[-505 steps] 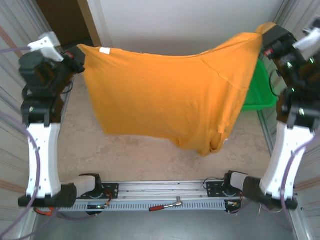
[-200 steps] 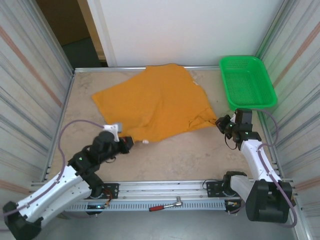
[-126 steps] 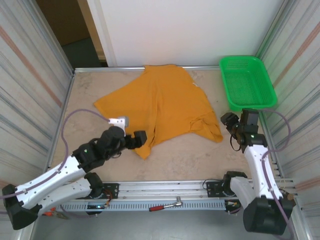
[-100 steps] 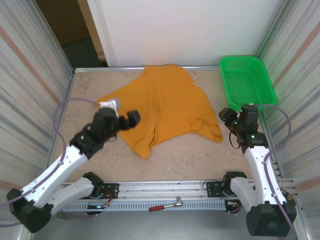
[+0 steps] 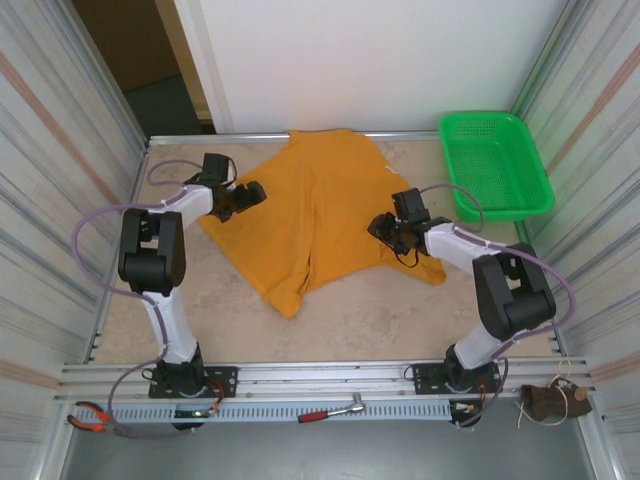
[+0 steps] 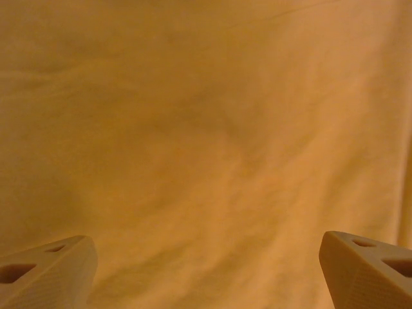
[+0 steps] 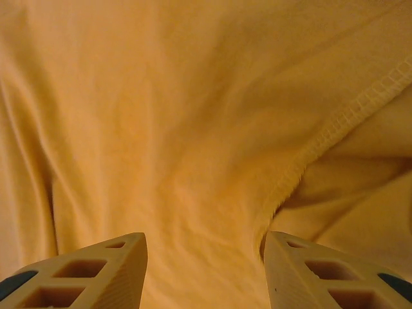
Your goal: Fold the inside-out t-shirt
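T-shirt (image 5: 320, 210): lying crumpled on worktop (image 5: 370, 320).
Left fingers (image 6: 48, 267): standing wide apart, gripping nothing.
Right fingers (image 7: 96, 267): half shut, closing on the t-shirt's hem.

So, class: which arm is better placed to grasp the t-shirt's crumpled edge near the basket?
Probably the right arm: its closing jaws are over the t-shirt's stitched hem there; the left arm is opposite.

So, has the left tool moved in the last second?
Yes. The left tool has gone from near the front rail toward the back wall, now open over the t-shirt's left edge.
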You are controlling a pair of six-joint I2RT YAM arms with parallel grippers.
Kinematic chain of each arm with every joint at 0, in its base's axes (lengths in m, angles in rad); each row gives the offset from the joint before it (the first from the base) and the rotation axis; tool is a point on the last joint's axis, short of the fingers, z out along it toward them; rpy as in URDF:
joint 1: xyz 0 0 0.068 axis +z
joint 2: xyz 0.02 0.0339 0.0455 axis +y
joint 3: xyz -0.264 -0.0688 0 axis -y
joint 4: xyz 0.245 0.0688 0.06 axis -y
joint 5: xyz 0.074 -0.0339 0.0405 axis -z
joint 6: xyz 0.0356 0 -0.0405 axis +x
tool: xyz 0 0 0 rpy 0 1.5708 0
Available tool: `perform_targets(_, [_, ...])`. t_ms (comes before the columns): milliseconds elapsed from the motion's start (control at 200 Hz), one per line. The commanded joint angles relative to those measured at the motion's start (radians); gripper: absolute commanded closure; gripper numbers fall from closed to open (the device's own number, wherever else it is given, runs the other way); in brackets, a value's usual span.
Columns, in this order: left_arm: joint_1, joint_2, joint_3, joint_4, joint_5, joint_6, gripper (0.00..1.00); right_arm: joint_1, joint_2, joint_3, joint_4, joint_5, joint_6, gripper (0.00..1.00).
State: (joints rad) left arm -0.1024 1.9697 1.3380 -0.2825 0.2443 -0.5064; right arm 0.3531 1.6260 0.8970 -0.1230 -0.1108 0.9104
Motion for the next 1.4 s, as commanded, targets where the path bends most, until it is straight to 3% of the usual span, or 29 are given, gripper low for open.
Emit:
perform_targets(0, [0.038, -0.021, -0.045, 0.046, 0.078, -0.059, 0.10, -0.019, 0.052, 0.035, 0.033, 0.013, 0.061, 0.51])
perform_targets(331, [0.086, -0.159, -0.345, 0.112, 0.056, -0.162, 0.10, -0.112, 0.125, 0.086, -0.057, 0.033, 0.077, 0.50])
perform_targets(486, [0.087, -0.315, -0.528, 0.098, 0.042, -0.247, 0.10, -0.152, 0.195, 0.179, -0.117, 0.020, 0.053, 0.50])
perform_targets(651, [0.059, -0.582, -0.816, 0.139, 0.050, -0.399, 0.10, -0.164, 0.317, 0.365, -0.206, 0.017, -0.009, 0.50])
perform_targets(782, [-0.085, -0.826, -0.960, 0.061, -0.013, -0.514, 0.10, -0.173, 0.445, 0.547, -0.286, -0.002, -0.041, 0.50])
perform_targets(897, [-0.316, -1.016, -1.027, -0.021, -0.126, -0.669, 0.10, -0.184, 0.562, 0.702, -0.356, -0.023, -0.056, 0.50])
perform_targets(1022, [-0.551, -1.137, -1.022, -0.106, -0.257, -0.799, 0.10, -0.193, 0.664, 0.842, -0.386, -0.060, -0.101, 0.50])
perform_targets(1102, [-0.624, -1.165, -0.974, -0.141, -0.308, -0.803, 0.10, -0.196, 0.691, 0.901, -0.375, -0.136, -0.167, 0.50])
perform_targets(1222, [-0.588, -1.116, -0.855, -0.142, -0.325, -0.672, 0.08, -0.184, 0.571, 0.840, -0.324, -0.170, -0.227, 0.50])
perform_targets(1398, [-0.359, -0.823, -0.600, -0.010, -0.150, -0.414, 0.07, -0.154, 0.349, 0.664, -0.313, -0.131, -0.264, 0.48])
